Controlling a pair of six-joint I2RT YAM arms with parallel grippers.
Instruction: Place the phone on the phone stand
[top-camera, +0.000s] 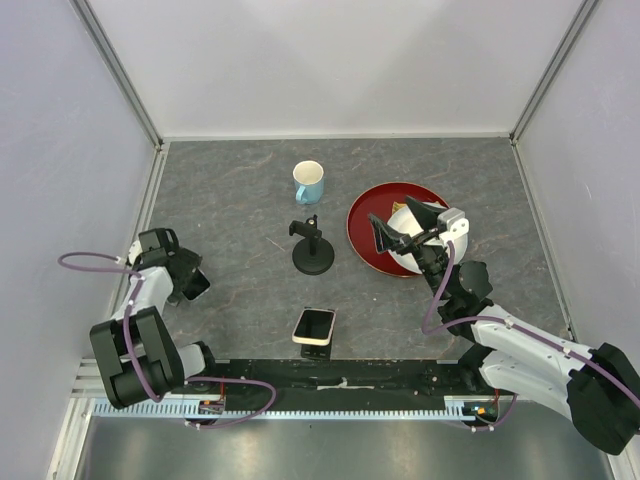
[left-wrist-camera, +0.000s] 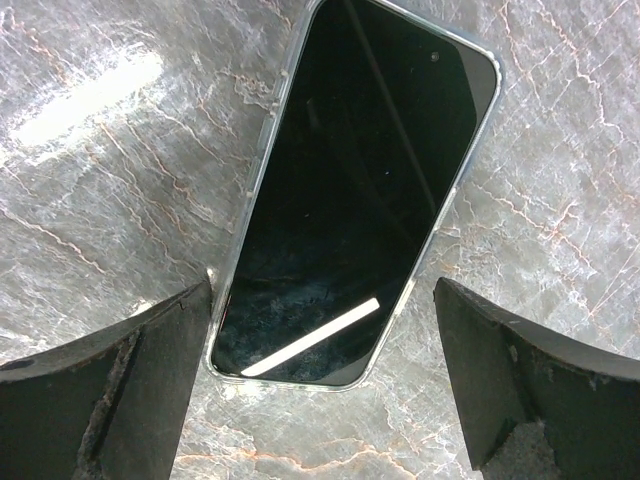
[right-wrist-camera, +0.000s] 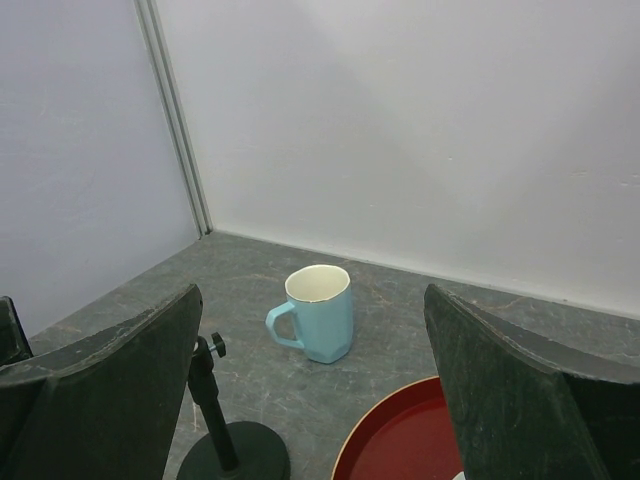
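Observation:
In the left wrist view a phone (left-wrist-camera: 350, 190) with a dark glossy screen and a pale rim lies flat on the grey table. My left gripper (left-wrist-camera: 322, 300) is open just above its near end, one finger on each side, not touching it. In the top view my left gripper (top-camera: 193, 284) is at the table's left and hides what lies under it. A pale pinkish phone-shaped slab (top-camera: 314, 325) sits at front centre, its near edge on a small black stand (top-camera: 314, 349). My right gripper (top-camera: 395, 222) is open and empty above the red plate (top-camera: 362, 232).
A taller black pole stand (top-camera: 313, 250) with a round base stands mid-table, also in the right wrist view (right-wrist-camera: 225, 445). A light blue mug (top-camera: 308, 181) stands behind it. A white object (top-camera: 405, 255) lies on the red plate. White walls enclose the table.

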